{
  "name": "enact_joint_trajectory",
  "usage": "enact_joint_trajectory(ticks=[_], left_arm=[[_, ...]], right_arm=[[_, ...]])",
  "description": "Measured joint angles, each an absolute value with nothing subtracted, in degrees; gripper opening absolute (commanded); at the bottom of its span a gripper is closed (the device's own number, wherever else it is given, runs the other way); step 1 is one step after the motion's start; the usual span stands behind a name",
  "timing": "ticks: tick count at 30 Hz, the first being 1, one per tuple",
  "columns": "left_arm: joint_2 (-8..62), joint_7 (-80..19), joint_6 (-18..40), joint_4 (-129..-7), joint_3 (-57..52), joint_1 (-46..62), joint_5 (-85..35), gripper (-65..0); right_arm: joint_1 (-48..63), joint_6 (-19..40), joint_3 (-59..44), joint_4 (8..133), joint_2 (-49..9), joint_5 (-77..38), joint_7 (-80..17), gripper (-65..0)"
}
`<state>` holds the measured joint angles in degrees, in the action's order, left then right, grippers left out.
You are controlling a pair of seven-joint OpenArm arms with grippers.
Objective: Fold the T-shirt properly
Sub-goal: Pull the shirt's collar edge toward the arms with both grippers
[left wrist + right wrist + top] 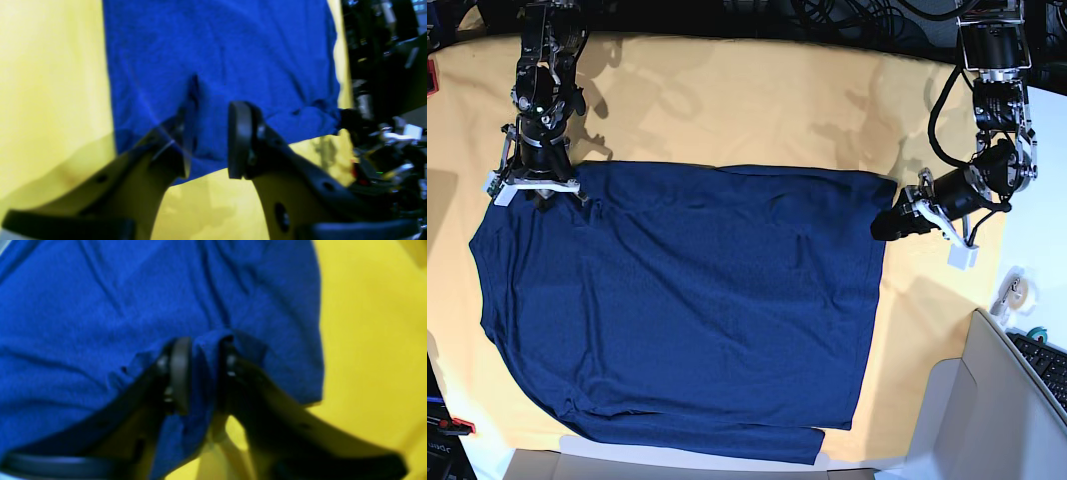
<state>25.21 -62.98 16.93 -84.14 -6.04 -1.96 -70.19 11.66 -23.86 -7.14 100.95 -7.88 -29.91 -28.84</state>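
In the left wrist view we find the left gripper (206,140) parted over the T-shirt (233,60) hem, holding nothing.

In the right wrist view, the right gripper (203,373) stands slightly apart, a fabric fold between its jaws.

In the base view, the T-shirt lies flat on the yellow table cloth (747,100).

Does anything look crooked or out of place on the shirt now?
Mostly no. The shirt lies spread on the yellow cloth, but its outline is uneven: the side by the right gripper bulges outward, and a small pinch of fabric stands up between that gripper's parted jaws.
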Motion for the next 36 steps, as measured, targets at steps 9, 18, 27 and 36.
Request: enact_joint_trajectory(ticks=[9, 18, 27, 36], left_arm=[[25.08, -63.00, 16.78, -84.14, -6.04, -1.91, -68.66, -46.8], [25.26, -63.00, 16.75, -84.14, -6.04, -0.62, -68.64, -46.8], [25.23, -62.98, 16.75, -84.12, -6.04, -0.78, -68.53, -46.8], [25.23, -62.96, 16.75, -84.14, -6.04, 0.38, -68.53, -46.8]], right_arm=[[8.56, -23.70, -7.16, 105.91, -7.88, -29.78, -43.03, -34.0], [12.21, -24.27, -7.49, 107.90, -11.11, -29.04, -44.14, -34.0], [16.88, -24.27, -14.39, 111.81, -9.37, -31.09, -43.90, -33.8], [19.46, -23.64, -30.48, 112.38, -4.69, -44.66, -43.11, -24.5]])
